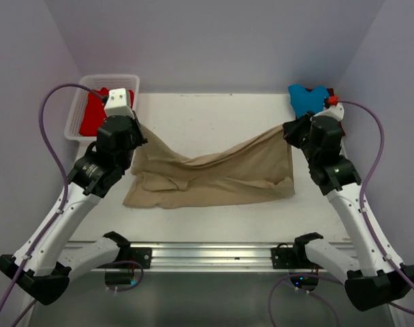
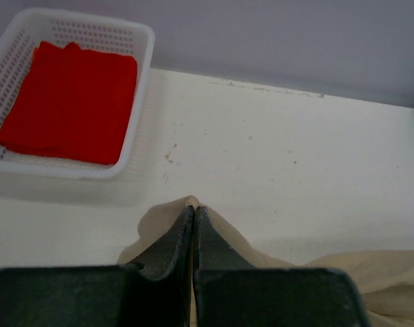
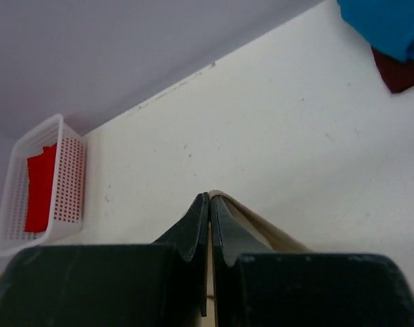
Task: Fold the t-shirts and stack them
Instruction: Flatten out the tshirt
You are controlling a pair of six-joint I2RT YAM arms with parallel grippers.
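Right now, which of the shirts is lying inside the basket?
The red shirt, folded in the white basket at the far left. The tan shirt is spread in the middle; the blue shirt and maroon shirt lie far right.

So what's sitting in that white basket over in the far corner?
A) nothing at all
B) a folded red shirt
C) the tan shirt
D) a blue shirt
B: the white basket holds a folded red shirt, while the tan shirt is well outside it, out in the middle.
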